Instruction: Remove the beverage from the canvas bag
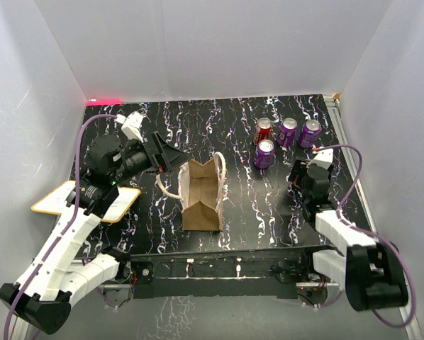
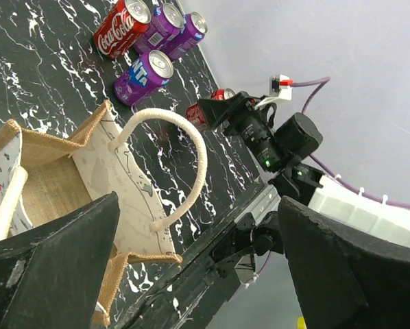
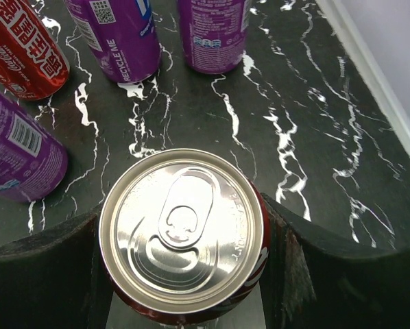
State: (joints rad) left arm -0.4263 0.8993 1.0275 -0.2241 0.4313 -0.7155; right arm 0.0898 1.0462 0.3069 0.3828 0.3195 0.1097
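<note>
Held can: a red aluminium beverage can (image 3: 181, 236) with a silver pull-tab lid stands upright between the right fingers. It is out of the bag, to the bag's right. Whether its base touches the table I cannot tell.
Right gripper (image 1: 302, 172): the jaws are partly closed against the can's sides, gripping it.
Right arm: it reaches forward from its base at the near right corner, with the wrist bent so its camera looks down onto the lid.
Canvas bag (image 1: 201, 195): a small tan-brown tote with cream rope handles (image 2: 184, 147). It stands upright with its mouth open, mid-table on the black white-veined tabletop (image 1: 219, 124).
Left gripper (image 1: 174, 161): the jaws are spread wide and hold nothing, hovering at the bag's far-left corner.
Left arm: the elbow is raised and the wrist is turned toward the bag.
Standing cans: one red can (image 1: 264, 129) and three purple cans (image 1: 288, 131) are clustered at the far right.
Board: a flat white yellow-edged board (image 1: 59, 200) lies under the left arm.
</note>
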